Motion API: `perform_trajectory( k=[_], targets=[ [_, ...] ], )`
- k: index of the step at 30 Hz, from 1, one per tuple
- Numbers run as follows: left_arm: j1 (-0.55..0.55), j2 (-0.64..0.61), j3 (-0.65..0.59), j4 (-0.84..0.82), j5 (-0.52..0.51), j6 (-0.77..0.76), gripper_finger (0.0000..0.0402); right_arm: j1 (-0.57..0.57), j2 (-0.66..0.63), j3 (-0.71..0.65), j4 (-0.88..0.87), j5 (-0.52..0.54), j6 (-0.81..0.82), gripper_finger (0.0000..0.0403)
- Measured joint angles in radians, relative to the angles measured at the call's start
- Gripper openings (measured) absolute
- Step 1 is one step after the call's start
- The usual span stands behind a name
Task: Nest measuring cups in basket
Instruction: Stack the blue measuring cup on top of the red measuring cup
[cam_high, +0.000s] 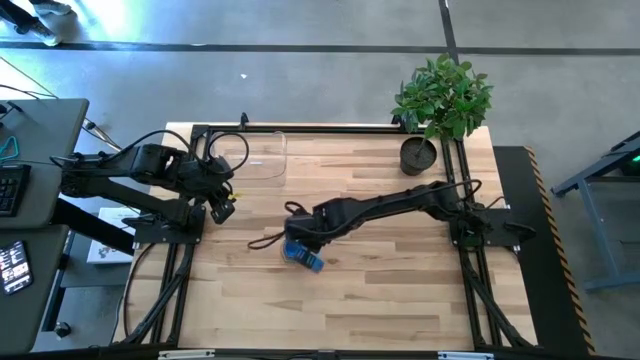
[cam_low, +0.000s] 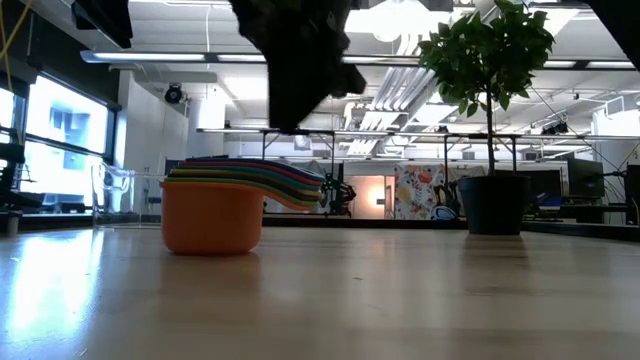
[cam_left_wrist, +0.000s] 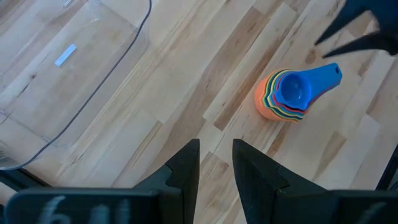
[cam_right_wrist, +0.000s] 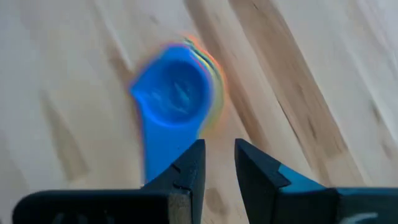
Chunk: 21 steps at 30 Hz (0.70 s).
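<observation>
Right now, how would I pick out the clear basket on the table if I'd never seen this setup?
Start at the wooden table and go to its far edge, on the left arm's side. The basket sits there, just beyond the left gripper, well apart from the nested stack of measuring cups mid-table. It is a see-through rectangular tub with rounded corners, unlike the dark round plant pot at the opposite far corner.

A potted plant (cam_high: 438, 105) stands at the wooden table's (cam_high: 380, 290) far right corner; a keyboard (cam_high: 8, 188) lies off its left side.
</observation>
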Motion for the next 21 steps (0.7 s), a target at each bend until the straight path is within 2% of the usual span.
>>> perform_trajectory(
  k=[11,21],
  targets=[
    [0.000,0.000,0.000,0.000,0.000,0.026,0.0085,-0.003,0.001,-0.128,0.020,-0.040,0.135,0.0078],
    [0.000,0.000,0.000,0.001,0.000,0.060,0.0085,0.002,0.002,-0.168,0.096,-0.116,0.151,0.0078]
  ],
)
